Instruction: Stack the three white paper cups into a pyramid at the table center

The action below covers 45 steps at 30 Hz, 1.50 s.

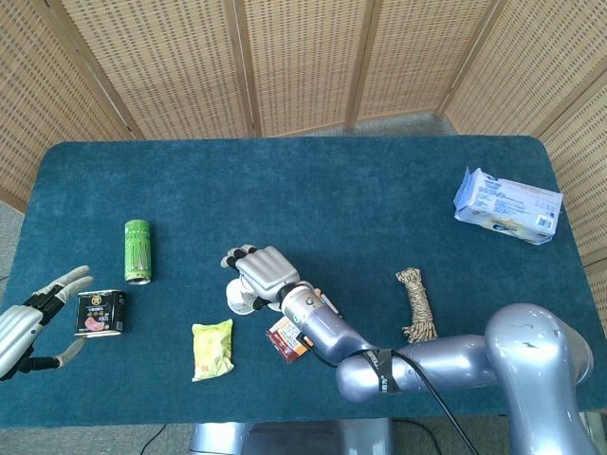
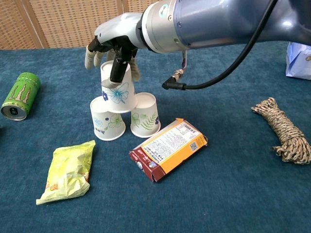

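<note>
Far to the left of the cups, the left hand (image 1: 33, 318) hangs at the desk (image 1: 379, 190) edge with fingers spread wide and nothing in them. Beside it sits a small dark tin (image 1: 101, 312), and a green can (image 2: 19, 95) lies on its side, well left of the cups. A yellow snack packet (image 2: 65, 172) lies in front of the cups, a little to their left. Two white paper cups stand upside down, a small gap between them: the left cup (image 2: 107, 121) and the right cup (image 2: 145, 115). The top cup (image 2: 118, 89), also upside down, rests tilted across them, and the right hand (image 2: 112, 48) holds it from above. An orange box (image 2: 169, 147) lies just right of the cups, a coiled rope (image 2: 284, 129) well to their right, and a white wipes pack (image 1: 508, 205) farthest right.
</note>
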Each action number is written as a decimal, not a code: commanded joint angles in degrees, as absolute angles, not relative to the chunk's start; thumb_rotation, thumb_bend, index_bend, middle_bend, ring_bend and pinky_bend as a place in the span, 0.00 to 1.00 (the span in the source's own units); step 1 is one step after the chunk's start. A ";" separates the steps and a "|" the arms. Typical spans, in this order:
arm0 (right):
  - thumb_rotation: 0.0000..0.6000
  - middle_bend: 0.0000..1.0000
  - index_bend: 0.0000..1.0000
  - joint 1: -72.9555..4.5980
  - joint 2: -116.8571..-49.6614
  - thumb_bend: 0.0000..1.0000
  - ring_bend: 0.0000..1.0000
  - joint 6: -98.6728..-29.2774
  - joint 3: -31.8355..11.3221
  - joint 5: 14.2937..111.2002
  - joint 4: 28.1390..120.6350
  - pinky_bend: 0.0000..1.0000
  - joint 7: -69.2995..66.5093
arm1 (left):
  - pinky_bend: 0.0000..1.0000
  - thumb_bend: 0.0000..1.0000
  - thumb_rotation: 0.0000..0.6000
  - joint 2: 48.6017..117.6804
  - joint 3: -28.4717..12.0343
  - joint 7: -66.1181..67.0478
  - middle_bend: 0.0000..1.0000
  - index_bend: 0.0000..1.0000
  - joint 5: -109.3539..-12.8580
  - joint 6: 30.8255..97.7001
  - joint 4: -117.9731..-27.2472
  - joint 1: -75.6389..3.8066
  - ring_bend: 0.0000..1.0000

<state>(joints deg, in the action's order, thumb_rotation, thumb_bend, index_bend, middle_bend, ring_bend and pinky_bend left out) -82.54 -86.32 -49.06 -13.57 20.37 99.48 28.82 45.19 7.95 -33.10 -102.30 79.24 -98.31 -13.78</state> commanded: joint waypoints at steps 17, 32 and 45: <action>1.00 0.08 0.06 -82.84 -84.55 0.47 0.07 -49.28 -12.51 18.61 102.11 0.49 30.17 | 0.13 0.44 1.00 45.26 8.21 -33.46 0.00 0.00 -103.18 79.95 -98.03 -13.86 0.00; 1.00 0.00 0.00 -84.36 -82.41 0.47 0.00 -47.70 -10.92 15.84 103.53 0.30 31.58 | 0.10 0.44 1.00 45.22 8.23 -33.91 0.00 0.00 -103.28 80.48 -98.00 -13.88 0.00; 1.00 0.00 0.00 -84.92 -80.99 0.47 0.00 -48.32 -9.77 14.72 104.17 0.27 32.01 | 0.08 0.44 1.00 45.17 8.34 -33.77 0.00 0.00 -103.57 80.72 -98.14 -13.92 0.00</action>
<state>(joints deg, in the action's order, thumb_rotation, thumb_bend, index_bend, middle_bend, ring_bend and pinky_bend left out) -84.86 -81.05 -48.28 -9.89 14.85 104.20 31.91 45.17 8.35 -33.77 -103.58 80.73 -98.14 -13.92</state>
